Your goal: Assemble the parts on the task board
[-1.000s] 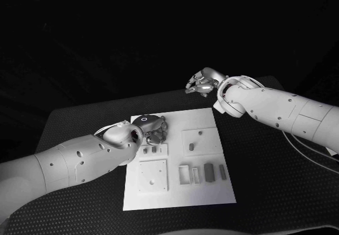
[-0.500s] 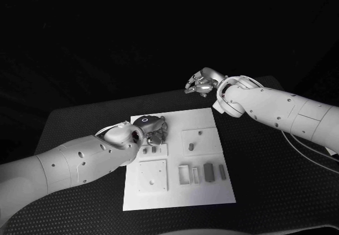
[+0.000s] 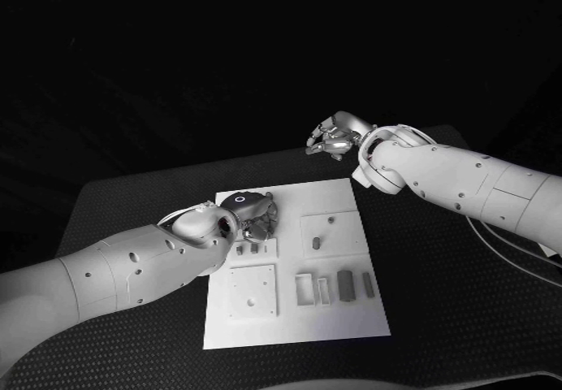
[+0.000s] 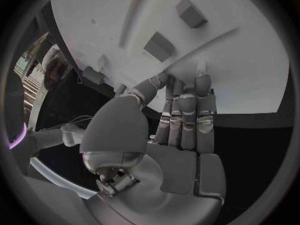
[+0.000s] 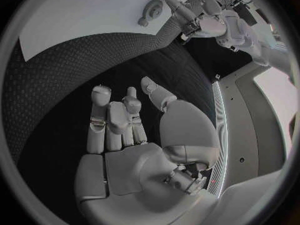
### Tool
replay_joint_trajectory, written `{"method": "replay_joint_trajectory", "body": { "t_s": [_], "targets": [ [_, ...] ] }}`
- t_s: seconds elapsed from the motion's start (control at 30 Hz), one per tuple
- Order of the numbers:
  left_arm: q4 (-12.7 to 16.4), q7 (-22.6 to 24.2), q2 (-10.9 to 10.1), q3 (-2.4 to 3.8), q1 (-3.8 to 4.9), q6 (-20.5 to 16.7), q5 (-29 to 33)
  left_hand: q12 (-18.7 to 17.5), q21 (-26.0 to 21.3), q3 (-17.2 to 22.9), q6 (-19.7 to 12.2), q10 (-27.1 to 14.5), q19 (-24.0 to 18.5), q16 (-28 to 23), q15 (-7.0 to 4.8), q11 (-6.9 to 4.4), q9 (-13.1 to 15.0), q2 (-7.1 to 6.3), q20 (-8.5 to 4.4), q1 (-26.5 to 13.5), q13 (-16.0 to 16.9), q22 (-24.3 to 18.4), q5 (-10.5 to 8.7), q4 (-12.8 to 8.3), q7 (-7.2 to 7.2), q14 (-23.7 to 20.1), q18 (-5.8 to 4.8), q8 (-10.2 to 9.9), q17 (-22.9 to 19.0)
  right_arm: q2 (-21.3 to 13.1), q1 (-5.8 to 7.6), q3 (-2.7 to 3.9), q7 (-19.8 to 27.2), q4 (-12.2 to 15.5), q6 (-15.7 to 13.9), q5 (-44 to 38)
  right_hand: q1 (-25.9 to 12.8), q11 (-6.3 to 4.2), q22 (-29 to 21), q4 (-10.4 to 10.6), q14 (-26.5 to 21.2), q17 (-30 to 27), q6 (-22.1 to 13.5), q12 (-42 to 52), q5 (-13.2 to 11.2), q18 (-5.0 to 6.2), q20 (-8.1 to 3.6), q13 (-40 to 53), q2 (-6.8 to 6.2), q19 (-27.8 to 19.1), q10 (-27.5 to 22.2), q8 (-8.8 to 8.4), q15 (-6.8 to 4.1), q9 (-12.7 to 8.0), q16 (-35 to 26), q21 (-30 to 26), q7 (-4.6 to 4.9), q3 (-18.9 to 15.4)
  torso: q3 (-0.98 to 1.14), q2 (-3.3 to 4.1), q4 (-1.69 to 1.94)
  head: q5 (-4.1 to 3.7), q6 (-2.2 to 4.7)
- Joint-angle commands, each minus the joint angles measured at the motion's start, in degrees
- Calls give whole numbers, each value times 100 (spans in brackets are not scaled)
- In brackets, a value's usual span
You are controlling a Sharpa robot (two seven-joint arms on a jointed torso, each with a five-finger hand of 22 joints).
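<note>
The white task board (image 3: 293, 325) lies in the middle of the black table. Small grey parts sit on it: two short pieces (image 3: 248, 249) by my left hand, a peg (image 3: 316, 241) in a square plate, and blocks (image 3: 347, 284) in the near right area. My left hand (image 3: 249, 216) hovers over the board's far left part and holds nothing; its fingers (image 4: 184, 110) stretch over the board (image 4: 250, 70) near two grey blocks (image 4: 159, 46). My right hand (image 3: 335, 134) hangs beyond the board's far edge, its fingers (image 5: 112, 117) apart and holding nothing.
A second square plate (image 3: 253, 291) lies on the board's near left. An open frame (image 3: 304, 289) stands beside the blocks. Black textured table (image 3: 456, 301) runs all round the board. The right wrist view shows the board (image 5: 75, 15) and my left hand (image 5: 194, 12) far off.
</note>
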Motion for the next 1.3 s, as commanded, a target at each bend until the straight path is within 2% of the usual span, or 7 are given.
{"method": "replay_joint_trajectory", "body": {
  "t_s": [0.03,0.43,0.83,1.1,1.3],
  "targets": [
    [7,24,21,-10,-17,125,-36,38,22,-2,40,52,46,29,-12,8,-7,75,-22,9,16,136,21,8,-1,32,452,41,-11,5,-1,2,48,8,54,1,-47,-3,112,5,-10,6,-6,5,-19,156,-46,-5,16,6,3,-22,-34,7,-35,-31,51,0,-2,0,116,-3,0],
    [-56,17,73,-9,-70,86,-36,17,37,-4,49,48,53,37,-16,5,-15,91,-36,-1,25,134,20,6,-8,48,445,54,-28,8,-1,2,48,8,56,1,-46,-3,112,3,-9,6,-5,5,-18,156,-47,-5,17,6,4,-22,-34,9,-35,-32,51,0,-1,-2,113,-16,-8],
    [-56,8,61,-9,-71,-65,-53,58,95,75,222,250,125,74,-92,-74,-5,208,-93,113,107,129,22,-7,-82,159,429,179,-86,0,-1,2,46,13,53,1,-48,-4,112,3,-9,6,-4,6,-19,156,-46,-6,18,6,5,-22,-34,10,-35,-31,50,-1,-3,1,119,-21,-5],
    [-29,93,27,-7,-86,-351,-43,63,116,100,293,330,164,82,-128,-110,7,226,-126,153,144,125,32,-12,-113,219,417,231,-117,4,-1,2,50,9,54,1,-49,-4,112,3,-9,7,-3,6,-19,156,-46,-6,18,6,5,-22,-34,11,-35,-32,50,-1,-5,3,115,-15,12],
    [47,159,-91,0,-94,-529,39,56,116,131,310,348,169,75,-138,-119,8,234,-136,186,155,121,50,-15,-120,230,411,244,-133,2,-2,2,50,-2,52,-1,-50,-4,112,3,-9,7,-3,6,-19,156,-46,-6,18,6,5,-22,-35,11,-35,-31,50,-1,-10,1,118,-22,14]
  ]
}}
